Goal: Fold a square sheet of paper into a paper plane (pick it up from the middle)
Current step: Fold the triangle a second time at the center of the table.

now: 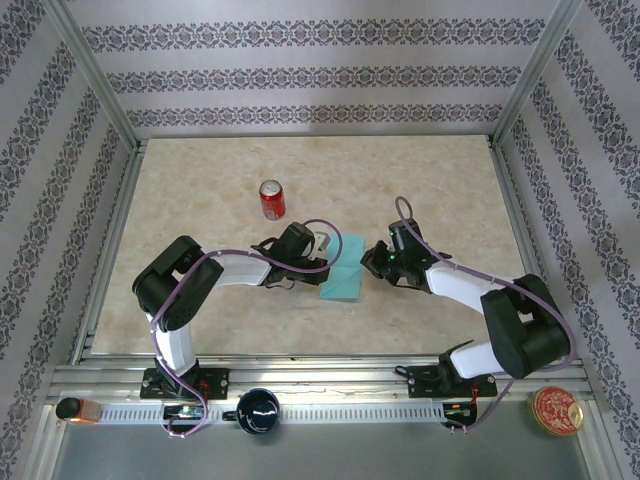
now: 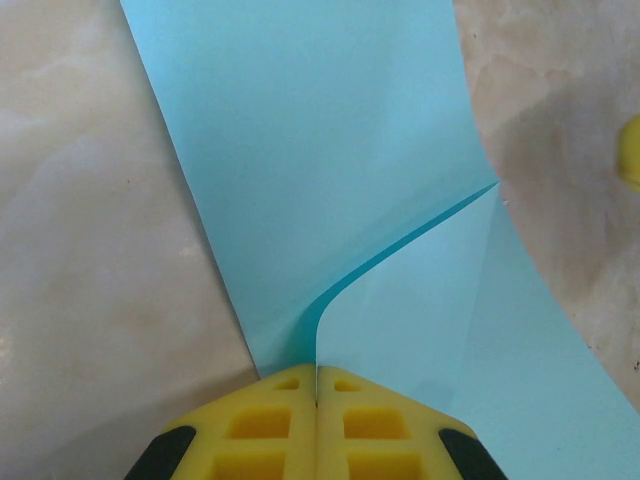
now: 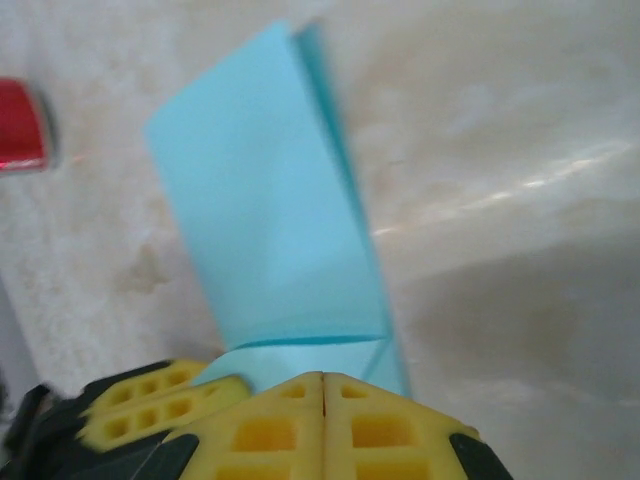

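Note:
The square sheet of paper (image 1: 342, 280), turquoise and folded into a narrow rectangle, lies at the middle of the table. My left gripper (image 1: 322, 258) is at its left edge. In the left wrist view a raised flap of the sheet (image 2: 320, 150) curves up into the seam of the left gripper (image 2: 317, 385), which is shut on it. My right gripper (image 1: 370, 262) sits at the paper's right edge. In the right wrist view its jaws (image 3: 322, 385) are closed with nothing seen between them, and the paper (image 3: 260, 200) runs under their tips. The left gripper's fingers (image 3: 150, 400) rest beside them.
A red soda can (image 1: 271, 199) stands upright behind the left gripper and appears at the left edge of the right wrist view (image 3: 20, 125). A dark mug (image 1: 258, 410), an orange object (image 1: 75, 408) and a round red tin (image 1: 556, 410) sit along the near rail. Patterned walls enclose the table.

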`<act>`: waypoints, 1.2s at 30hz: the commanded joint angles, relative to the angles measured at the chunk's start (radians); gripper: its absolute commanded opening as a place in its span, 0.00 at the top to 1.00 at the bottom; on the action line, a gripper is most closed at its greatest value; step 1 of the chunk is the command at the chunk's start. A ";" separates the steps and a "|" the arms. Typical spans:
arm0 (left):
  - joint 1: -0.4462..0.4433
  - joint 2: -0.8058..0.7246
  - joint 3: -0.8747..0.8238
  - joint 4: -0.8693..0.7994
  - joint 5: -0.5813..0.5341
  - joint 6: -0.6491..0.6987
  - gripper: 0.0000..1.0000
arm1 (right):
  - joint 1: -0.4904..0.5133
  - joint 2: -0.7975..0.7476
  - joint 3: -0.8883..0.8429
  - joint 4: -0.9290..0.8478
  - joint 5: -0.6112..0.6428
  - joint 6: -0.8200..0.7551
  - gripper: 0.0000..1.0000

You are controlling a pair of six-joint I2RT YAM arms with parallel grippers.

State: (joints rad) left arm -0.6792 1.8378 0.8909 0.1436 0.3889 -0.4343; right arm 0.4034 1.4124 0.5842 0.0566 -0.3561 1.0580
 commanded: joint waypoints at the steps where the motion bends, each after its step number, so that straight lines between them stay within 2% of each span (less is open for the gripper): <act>1: 0.009 0.026 -0.007 -0.068 0.002 -0.012 0.98 | 0.022 0.046 0.032 0.051 -0.077 -0.015 0.93; 7: 0.009 0.032 0.003 -0.075 0.005 -0.008 0.98 | 0.061 0.155 0.083 0.054 -0.096 -0.020 0.94; 18: 0.009 0.021 0.009 -0.085 0.024 -0.009 0.97 | 0.041 0.265 0.038 0.000 -0.079 -0.097 0.97; 21: 0.009 -0.003 0.010 -0.093 0.031 -0.020 0.91 | 0.038 0.259 0.028 -0.014 -0.067 -0.108 0.98; 23: 0.009 -0.031 0.005 -0.092 0.028 -0.035 0.78 | 0.035 0.254 0.029 -0.018 -0.068 -0.116 0.99; 26: 0.009 -0.089 0.003 -0.105 0.025 -0.059 0.68 | 0.034 0.251 0.045 -0.032 -0.080 -0.148 0.99; 29: 0.009 -0.146 0.005 -0.149 0.001 -0.081 0.65 | 0.032 0.262 0.073 -0.067 -0.092 -0.182 0.99; 32: 0.009 -0.199 -0.013 -0.151 0.009 -0.116 0.67 | 0.031 0.269 0.082 -0.080 -0.092 -0.189 0.99; 36: 0.005 -0.242 -0.038 -0.112 0.090 -0.186 0.84 | 0.031 0.264 0.077 -0.078 -0.084 -0.178 0.99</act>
State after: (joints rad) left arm -0.6788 1.6215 0.8791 0.0360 0.4259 -0.5552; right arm 0.4419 1.6505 0.6685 0.0628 -0.4656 0.9047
